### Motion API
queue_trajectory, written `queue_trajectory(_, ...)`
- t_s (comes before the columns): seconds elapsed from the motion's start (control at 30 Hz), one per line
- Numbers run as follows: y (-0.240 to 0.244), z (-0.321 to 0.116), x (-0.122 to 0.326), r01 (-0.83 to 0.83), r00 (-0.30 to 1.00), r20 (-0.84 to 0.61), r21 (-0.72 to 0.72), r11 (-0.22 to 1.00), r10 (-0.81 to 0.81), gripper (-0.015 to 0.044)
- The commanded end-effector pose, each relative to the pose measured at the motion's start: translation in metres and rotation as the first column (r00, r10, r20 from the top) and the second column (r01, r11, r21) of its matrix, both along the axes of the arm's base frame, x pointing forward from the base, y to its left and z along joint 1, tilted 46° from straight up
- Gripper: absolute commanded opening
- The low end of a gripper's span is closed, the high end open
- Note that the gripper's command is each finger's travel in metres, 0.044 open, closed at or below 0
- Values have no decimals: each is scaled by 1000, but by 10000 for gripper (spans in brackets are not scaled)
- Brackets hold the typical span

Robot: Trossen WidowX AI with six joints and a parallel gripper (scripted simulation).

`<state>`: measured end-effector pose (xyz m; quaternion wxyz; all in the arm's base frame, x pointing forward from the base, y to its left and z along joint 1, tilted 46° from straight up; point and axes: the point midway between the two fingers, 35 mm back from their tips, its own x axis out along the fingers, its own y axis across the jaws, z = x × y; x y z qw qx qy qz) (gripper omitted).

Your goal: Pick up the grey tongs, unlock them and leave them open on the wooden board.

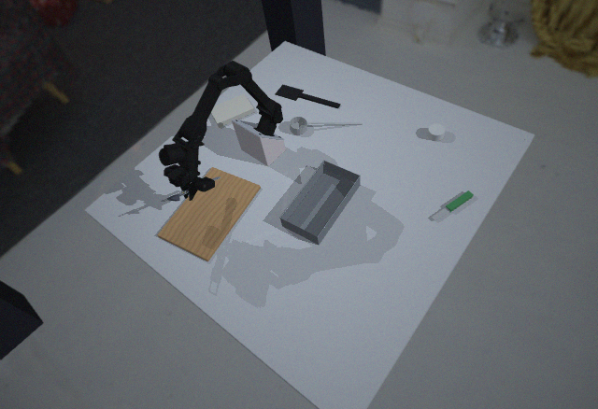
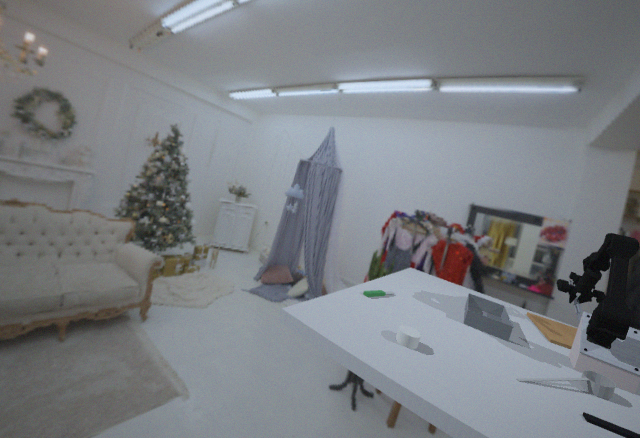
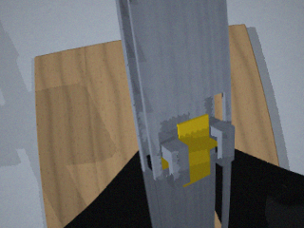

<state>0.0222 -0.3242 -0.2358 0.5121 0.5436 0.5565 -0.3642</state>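
My gripper (image 1: 192, 193) (image 3: 175, 152) is shut on the grey tongs (image 1: 168, 198) (image 2: 579, 308) (image 3: 173, 62), above the far-left side of the wooden board (image 1: 186, 231) (image 2: 550, 327) (image 3: 90, 62). In the wrist view the tongs run up past the fingers, with the board behind them. A yellow piece (image 3: 199, 159) sits between two grey brackets near the fingertips. The tongs reach out on both sides of the gripper in the top view. Whether their arms are locked or spread cannot be told. The roasting tin (image 1: 299, 231) (image 2: 485, 320) holds no tongs.
The arm's pinkish base (image 1: 250, 144) stands between board and tin at the back. A long-handled round cup (image 1: 298, 126) (image 2: 602, 386), a black spatula (image 1: 289, 92) and a cream block (image 1: 234, 110) lie farther back. A white cylinder (image 1: 436, 131) (image 2: 408, 337) and a green-handled tool (image 1: 459, 200) (image 2: 374, 293) are right.
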Motion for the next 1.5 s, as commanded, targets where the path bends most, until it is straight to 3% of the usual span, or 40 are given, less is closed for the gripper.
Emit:
queue_trajectory(0.0,-3,4,0,17,1000,11,-60,998,-16,-150)
queue_trajectory(1.47,16,72,-4,106,992,115,-600,793,-46,-150)
